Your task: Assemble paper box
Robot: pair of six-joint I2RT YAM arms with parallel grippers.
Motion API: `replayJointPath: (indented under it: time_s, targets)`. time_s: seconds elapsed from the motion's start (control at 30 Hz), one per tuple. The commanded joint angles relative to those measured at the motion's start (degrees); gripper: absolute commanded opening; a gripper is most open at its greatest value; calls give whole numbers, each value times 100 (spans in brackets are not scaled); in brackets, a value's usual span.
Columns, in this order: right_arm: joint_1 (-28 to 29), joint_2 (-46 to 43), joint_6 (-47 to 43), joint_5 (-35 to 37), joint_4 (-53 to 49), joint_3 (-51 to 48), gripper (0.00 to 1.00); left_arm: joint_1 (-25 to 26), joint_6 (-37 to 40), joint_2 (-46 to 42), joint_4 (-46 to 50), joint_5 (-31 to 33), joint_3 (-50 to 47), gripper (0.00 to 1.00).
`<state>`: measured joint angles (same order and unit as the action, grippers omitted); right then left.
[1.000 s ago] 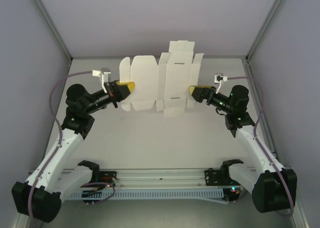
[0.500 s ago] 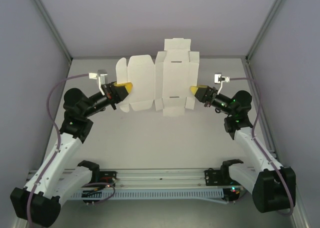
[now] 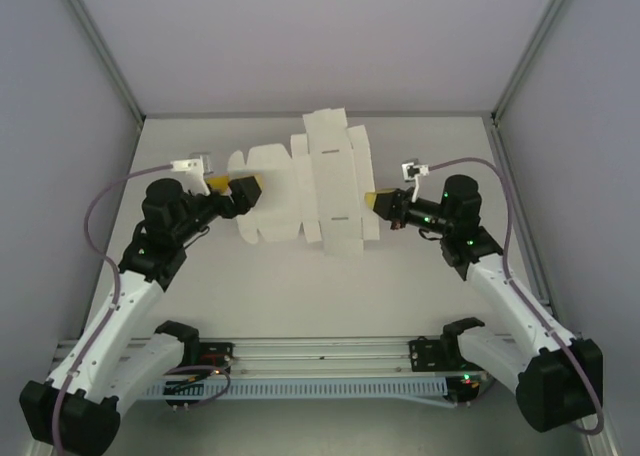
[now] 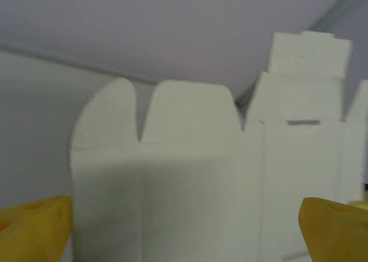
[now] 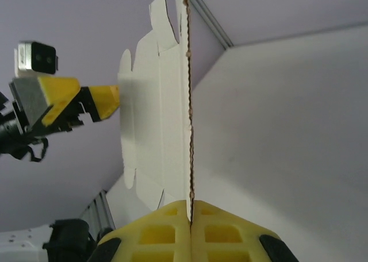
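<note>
Paper box [image 3: 305, 188], a flat die-cut sheet not yet folded, is held up edge-on off the table [image 3: 300, 296] between the two arms. I read its long axis as running left to right, from one gripper toward the other, with the rounded flaps and the tall tabbed panel pointing up toward the far wall. In the top view that tall panel leans slightly, its upper end toward the left.

The right gripper [image 5: 190, 211] has its yellow fingers pressed together on the sheet's right edge, and the card stands straight out from between them. The left gripper [image 3: 234, 186] has its jaws spread wide; in the left wrist view the sheet sits beyond and between the two fingertips [image 4: 35, 224], gripped by neither.

Against half a second ago, the left gripper has let go of the left flap, the sheet has shifted left and lost its square-on attitude, and the right arm has reached inward.
</note>
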<state>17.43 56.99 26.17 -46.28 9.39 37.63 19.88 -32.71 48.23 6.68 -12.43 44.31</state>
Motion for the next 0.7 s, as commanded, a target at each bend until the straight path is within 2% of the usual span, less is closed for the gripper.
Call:
replayJointPath:
  time_s: [0.0,0.13,0.37,0.57,0.67]
  targets:
    - [135,458,-593,467,-635,-371,0,16,-172,20,1893,2081,-103,100]
    - [296,999,-1084,1113,-971,-373,0,16,-166,71,2185,2274,-222,100]
    - [914,1753,-2324,2989,-1965,439,0,12,-51,124,1617,1702,-353,100]
    - [1589,2005,-3783,4645,-1748,830,0,16,106,392,1490,1321,-276,100]
    - [1826,2052,-4690,5112,-1518,891,0,18,133,453,1427,1215,-296,100]
